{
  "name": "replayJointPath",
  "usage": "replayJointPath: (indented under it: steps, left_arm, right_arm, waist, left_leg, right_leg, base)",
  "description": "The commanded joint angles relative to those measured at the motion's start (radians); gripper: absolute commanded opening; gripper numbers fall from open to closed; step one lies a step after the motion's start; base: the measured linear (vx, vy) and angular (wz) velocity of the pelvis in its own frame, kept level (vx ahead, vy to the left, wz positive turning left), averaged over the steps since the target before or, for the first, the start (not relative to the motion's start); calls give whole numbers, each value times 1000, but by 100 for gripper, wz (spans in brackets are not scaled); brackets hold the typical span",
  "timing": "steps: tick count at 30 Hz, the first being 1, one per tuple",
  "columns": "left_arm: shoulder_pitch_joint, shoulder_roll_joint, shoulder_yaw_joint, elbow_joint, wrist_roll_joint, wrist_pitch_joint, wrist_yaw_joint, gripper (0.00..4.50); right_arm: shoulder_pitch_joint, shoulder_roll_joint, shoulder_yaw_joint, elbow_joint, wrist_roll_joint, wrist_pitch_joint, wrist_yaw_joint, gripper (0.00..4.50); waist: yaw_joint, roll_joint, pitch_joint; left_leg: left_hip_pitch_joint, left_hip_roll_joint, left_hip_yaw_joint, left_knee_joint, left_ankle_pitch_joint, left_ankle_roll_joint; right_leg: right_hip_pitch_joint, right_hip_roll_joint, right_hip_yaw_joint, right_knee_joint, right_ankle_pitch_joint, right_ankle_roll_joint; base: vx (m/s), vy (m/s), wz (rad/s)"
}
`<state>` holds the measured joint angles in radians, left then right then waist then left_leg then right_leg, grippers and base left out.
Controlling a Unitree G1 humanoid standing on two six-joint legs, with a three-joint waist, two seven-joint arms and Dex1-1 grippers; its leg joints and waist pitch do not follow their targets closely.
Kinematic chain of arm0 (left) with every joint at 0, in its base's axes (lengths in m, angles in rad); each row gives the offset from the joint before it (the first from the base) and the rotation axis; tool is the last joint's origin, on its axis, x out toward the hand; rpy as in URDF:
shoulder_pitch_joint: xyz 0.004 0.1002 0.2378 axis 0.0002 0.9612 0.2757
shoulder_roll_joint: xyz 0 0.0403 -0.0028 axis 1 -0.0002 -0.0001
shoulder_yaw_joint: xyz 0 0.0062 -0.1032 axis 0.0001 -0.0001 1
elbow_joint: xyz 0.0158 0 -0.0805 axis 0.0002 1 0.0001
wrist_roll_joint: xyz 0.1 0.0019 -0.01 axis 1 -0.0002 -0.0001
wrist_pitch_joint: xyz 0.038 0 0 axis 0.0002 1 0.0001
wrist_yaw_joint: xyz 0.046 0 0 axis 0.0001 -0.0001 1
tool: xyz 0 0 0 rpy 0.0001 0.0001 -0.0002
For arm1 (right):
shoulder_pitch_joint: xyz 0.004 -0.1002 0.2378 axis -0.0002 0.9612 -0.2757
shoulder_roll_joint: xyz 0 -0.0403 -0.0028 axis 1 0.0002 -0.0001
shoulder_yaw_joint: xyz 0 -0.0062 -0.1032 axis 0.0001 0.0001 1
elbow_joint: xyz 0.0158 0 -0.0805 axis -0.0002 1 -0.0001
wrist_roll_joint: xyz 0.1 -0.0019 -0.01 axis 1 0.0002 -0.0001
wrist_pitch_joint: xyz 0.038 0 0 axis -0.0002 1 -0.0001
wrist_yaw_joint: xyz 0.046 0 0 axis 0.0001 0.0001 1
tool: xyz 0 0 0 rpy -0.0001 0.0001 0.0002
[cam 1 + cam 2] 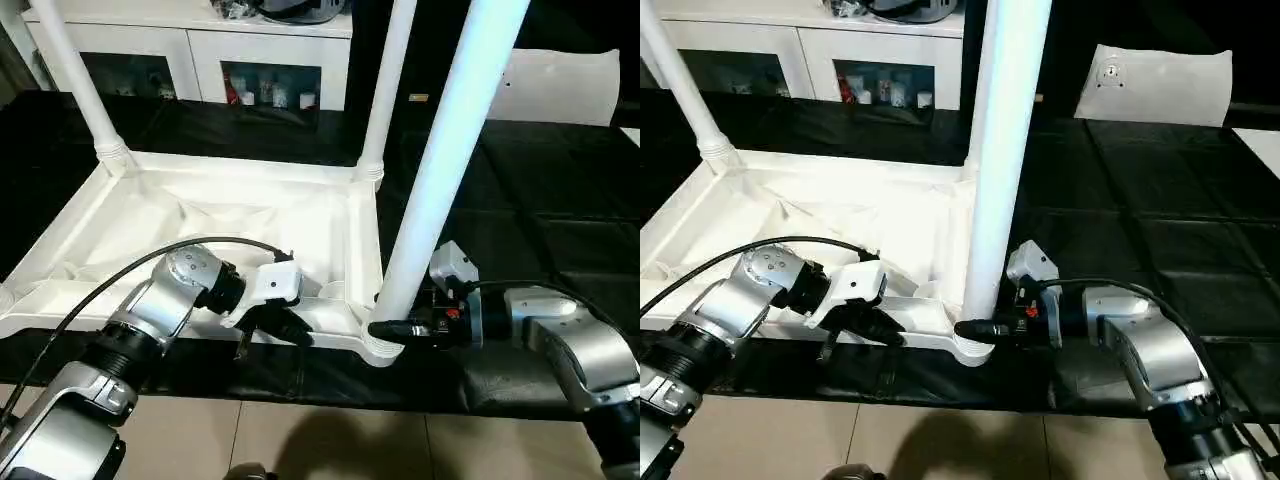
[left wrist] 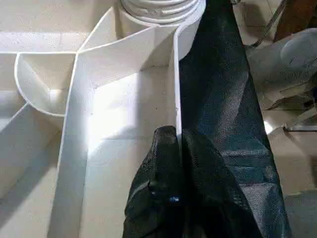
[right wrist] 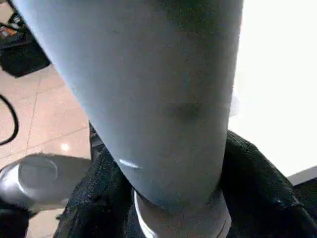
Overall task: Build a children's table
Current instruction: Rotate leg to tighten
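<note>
The children's table (image 1: 330, 215) lies upside down on the black worktop (image 1: 540, 200), ribbed underside up, its long side running left to right along the near edge. Two far legs stand in their sockets, and the near-right leg (image 1: 440, 160) rises from its corner socket, long axis close to upright, leaning slightly right and narrowing toward the socket.

It all looks like light, hollow, stiff plastic with a smooth, slippery skin, so a low hold near the socket seems best for the leg and a pinch on a thin wall for the top.

The left gripper (image 1: 280, 325) is closed on the near rim wall, steadying the top. The right gripper (image 1: 395, 328) wraps the leg's base; from here I would call it gripping, though contact is hard to confirm.
</note>
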<state>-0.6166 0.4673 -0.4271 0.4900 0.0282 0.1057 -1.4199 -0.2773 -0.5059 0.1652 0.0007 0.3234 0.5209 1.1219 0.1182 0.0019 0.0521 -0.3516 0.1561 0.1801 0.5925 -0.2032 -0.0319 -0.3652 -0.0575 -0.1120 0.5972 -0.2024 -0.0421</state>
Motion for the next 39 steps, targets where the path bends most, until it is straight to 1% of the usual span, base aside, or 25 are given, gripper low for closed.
replayJointPath:
  steps: [1,3,5,7,9,10,11,12,13,14,15,16,18,21,22,24,26,27,29,30,35,36,37,38,39]
  left_arm:
    - [-9,-34,8,18,17,78,77,0]
    - [-18,-81,42,13,0,145,153,0]
    - [-44,-162,88,30,-8,211,295,0]
    - [-65,-219,116,48,-8,249,395,0]
    - [-70,-235,125,53,-7,258,426,0]
    - [-97,-308,169,72,-5,300,572,0]
    - [-101,-318,175,74,-4,305,593,0]
    - [-106,-331,183,78,-4,311,619,0]
    - [-114,-359,196,75,6,328,664,0]
    - [-119,-375,201,72,16,333,690,0]
    - [-123,-383,202,71,22,333,700,0]
    - [-127,-385,201,72,25,333,700,0]
    - [-126,-367,186,69,33,319,670,0]
    - [-119,-340,168,63,43,301,638,0]
    - [-107,-307,156,59,47,284,600,0]
    - [-83,-258,138,48,52,251,532,0]
    - [-71,-232,128,43,53,223,490,0]
    - [-53,-194,116,34,53,201,437,0]
    - [-42,-172,106,28,49,162,391,0]
    - [-28,-139,95,17,39,141,328,0]
    - [-16,-90,70,18,27,79,231,0]
    - [-16,-85,67,19,25,72,220,0]
    - [-14,-64,56,24,18,41,165,0]
    - [-14,-62,55,24,17,38,161,0]
    - [-14,-48,47,25,9,13,113,0]
  right_arm:
    - [21,66,-9,-32,40,56,-96,212]
    - [30,140,-21,-35,9,65,-220,212]
    - [16,265,-50,-6,-32,84,-410,212]
    - [-6,339,-62,20,-51,86,-511,210]
    - [-11,351,-61,25,-58,85,-531,209]
    - [-66,449,-93,87,-89,92,-687,209]
    - [-75,463,-98,97,-93,92,-708,207]
    - [-86,480,-104,110,-98,93,-736,206]
    - [-115,522,-112,144,-128,87,-803,206]
    - [-134,549,-114,168,-154,70,-842,206]
    - [-145,563,-114,182,-164,59,-856,206]
    - [-153,569,-111,192,-169,51,-859,240]
    - [-156,566,-114,195,-169,33,-856,273]
    - [-156,562,-123,195,-171,15,-846,294]
    - [-144,534,-127,178,-174,-8,-813,309]
    - [-125,489,-140,144,-163,-26,-756,329]
    - [-113,456,-144,125,-155,-28,-719,341]
    - [-91,398,-146,94,-132,-27,-640,363]
    - [-80,362,-144,79,-125,-31,-597,370]
    - [-61,302,-142,59,-109,-31,-512,378]
    - [-39,199,-130,35,-88,-40,-368,415]
    - [-37,187,-126,33,-86,-40,-352,424]
    - [-30,126,-103,21,-74,-43,-263,438]
    - [-29,122,-101,20,-73,-43,-257,438]
    - [-25,71,-81,11,-60,-47,-183,438]
  waist:
    - [-7,2,-57]
    - [-17,-1,-53]
    - [-23,0,-48]
    - [-37,-2,-46]
    - [-42,1,-48]
    - [-46,8,-51]
    - [-55,6,-51]
    - [-61,3,-55]
    - [-63,0,-55]
    - [-63,5,-55]
    - [-66,2,-57]
    - [-65,-1,-58]
    - [-62,0,-63]
    - [-67,2,-69]
    - [-68,2,-72]
    - [-75,3,-69]
    - [-76,4,-68]
    - [-76,-1,-67]
    - [-73,2,-66]
    - [-72,2,-66]
    - [-63,4,-63]
    - [-57,4,-63]
    - [-51,6,-62]
    - [-49,4,-63]
    - [-43,6,-64]
  left_leg:
    - [11,99,-38,-70,-138,38]
    - [10,98,-40,-75,-166,16]
    - [19,96,-41,-76,-203,-8]
    - [21,88,-46,-75,-253,-26]
    - [19,94,-48,-78,-248,-21]
    - [14,96,-49,-79,-229,-18]
    - [12,96,-47,-79,-224,-24]
    - [13,94,-49,-79,-216,-28]
    - [9,88,-44,-75,-195,-14]
    - [8,87,-43,-73,-185,-8]
    - [4,85,-41,-71,-158,1]
    - [2,83,-39,-69,-130,17]
    - [-1,84,-38,-67,-83,41]
    - [-7,88,-40,-65,-27,72]
    - [-8,87,-40,-61,-14,86]
    - [-11,87,-39,-61,-37,104]
    - [-11,89,-38,-61,-41,104]
    - [-10,89,-37,-61,-52,104]
    - [-10,90,-36,-61,-61,106]
    - [-7,91,-37,-61,-73,103]
    - [-2,94,-34,-62,-92,83]
    - [-1,94,-34,-62,-99,82]
    - [-1,94,-34,-63,-106,77]
    - [-1,94,-34,-62,-108,77]
    - [-1,94,-34,-61,-106,79]
  right_leg:
    - [37,-129,81,-80,-241,-162]
    - [37,-131,81,-85,-300,-153]
    - [25,-130,80,-96,-372,-144]
    - [26,-132,75,-109,-484,-108]
    - [27,-130,77,-109,-450,-99]
    - [31,-130,80,-100,-381,-113]
    - [24,-127,82,-95,-348,-131]
    - [29,-127,80,-92,-313,-146]
    - [32,-129,82,-91,-292,-152]
    - [31,-130,84,-91,-283,-158]
    - [33,-128,84,-89,-256,-162]
    - [37,-129,83,-87,-234,-161]
    - [40,-126,84,-79,-164,-162]
    - [43,-123,82,-58,-26,-189]
    - [43,-124,82,-54,11,-201]
    - [47,-125,81,-57,2,-203]
    - [46,-126,80,-59,-8,-203]
    - [48,-123,80,-61,-25,-202]
    - [46,-124,81,-62,-44,-197]
    - [45,-123,79,-63,-62,-197]
    - [38,-123,82,-66,-106,-197]
    - [38,-123,82,-68,-116,-194]
    - [37,-123,81,-69,-122,-193]
    - [40,-123,81,-68,-120,-191]
    - [40,-124,81,-67,-114,-190]
  base:
    - [0,0,0]
    - [0,0,0]
    - [0,0,0]
    - [0,0,0]
    - [0,0,0]
    - [0,0,0]
    - [0,0,0]
    - [0,0,0]
    - [0,0,0]
    - [0,0,0]
    - [0,0,0]
    - [0,0,0]
    - [0,0,0]
    - [0,0,0]
    - [0,0,0]
    - [0,0,0]
    - [0,0,0]
    - [0,0,0]
    - [0,0,0]
    - [0,0,0]
    - [0,0,0]
    - [0,0,0]
    - [0,0,0]
    - [0,0,0]
    - [0,0,0]
